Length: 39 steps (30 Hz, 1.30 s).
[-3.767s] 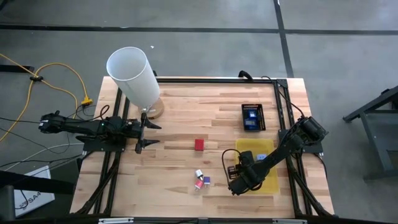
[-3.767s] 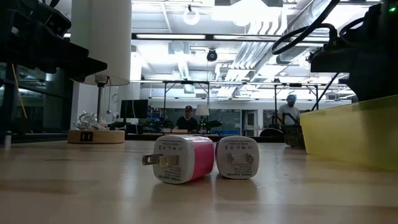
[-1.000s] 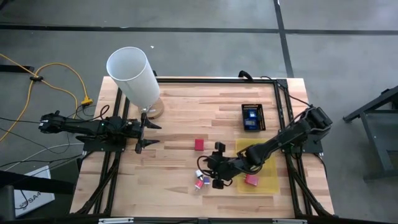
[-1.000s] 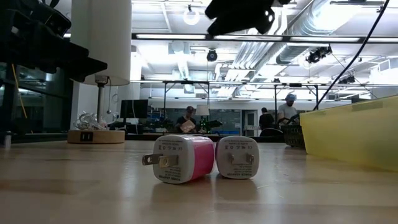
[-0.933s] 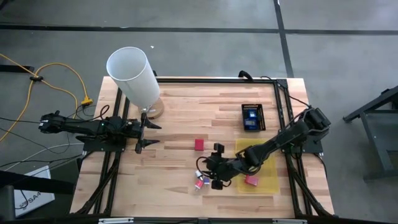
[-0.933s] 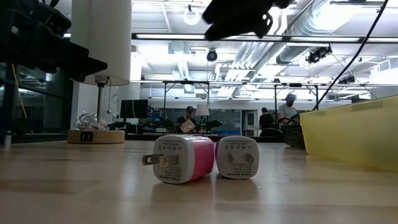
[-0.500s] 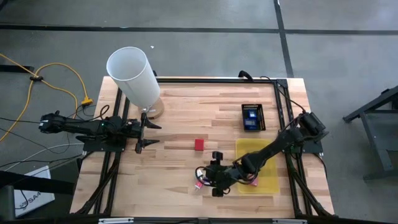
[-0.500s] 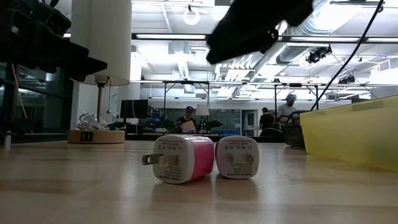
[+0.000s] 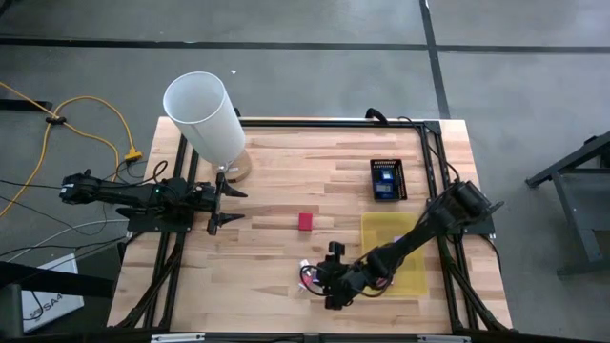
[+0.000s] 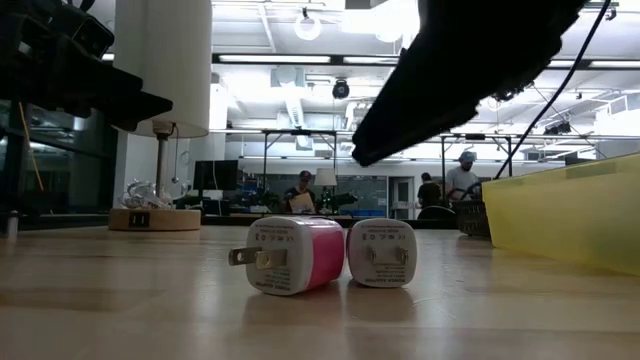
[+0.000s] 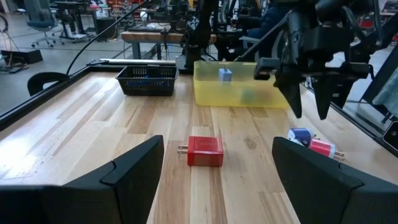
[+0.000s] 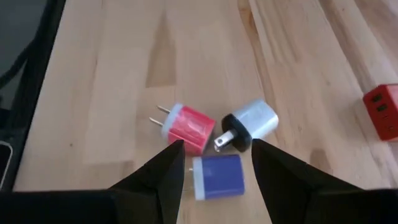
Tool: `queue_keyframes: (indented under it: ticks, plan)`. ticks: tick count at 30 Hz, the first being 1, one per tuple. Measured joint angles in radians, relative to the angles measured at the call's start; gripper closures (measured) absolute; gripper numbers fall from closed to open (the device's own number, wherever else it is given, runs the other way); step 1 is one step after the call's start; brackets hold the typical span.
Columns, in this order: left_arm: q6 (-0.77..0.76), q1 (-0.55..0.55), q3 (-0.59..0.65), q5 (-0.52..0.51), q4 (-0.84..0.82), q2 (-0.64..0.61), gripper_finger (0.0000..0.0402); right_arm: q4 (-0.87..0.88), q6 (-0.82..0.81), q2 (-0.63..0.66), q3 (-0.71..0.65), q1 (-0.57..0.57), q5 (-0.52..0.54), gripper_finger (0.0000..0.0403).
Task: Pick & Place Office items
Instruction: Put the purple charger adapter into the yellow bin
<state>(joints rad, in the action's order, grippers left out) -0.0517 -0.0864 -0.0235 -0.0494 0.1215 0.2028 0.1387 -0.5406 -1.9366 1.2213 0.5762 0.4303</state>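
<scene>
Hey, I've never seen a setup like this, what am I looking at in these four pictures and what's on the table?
It is a robot with two dark arms at a wooden table. One picture looks down from above, one sits at table height, and two come from cameras on the wrists.

The left hand waits open beside a tall white cylinder. The right hand hangs open and empty over three small plug blocks: pink, white and blue.

A red block lies alone mid-table. A yellow tray already holds some pieces, including a blue one, and a black basket stands behind it.
</scene>
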Motion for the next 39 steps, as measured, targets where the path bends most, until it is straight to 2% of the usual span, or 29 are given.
queue_keyframes:
  ticks: [6,39]
  plan:
    - [0.0,0.0,0.0,0.0,0.0,0.0,0.0109,0.003,-0.039,-0.018,0.0,0.0,0.016,0.0229]
    - [0.0,0.0,0.0,0.0,0.0,0.0,0.0109,0.038,-0.035,-0.018,0.0,0.0,-0.019,0.0229]
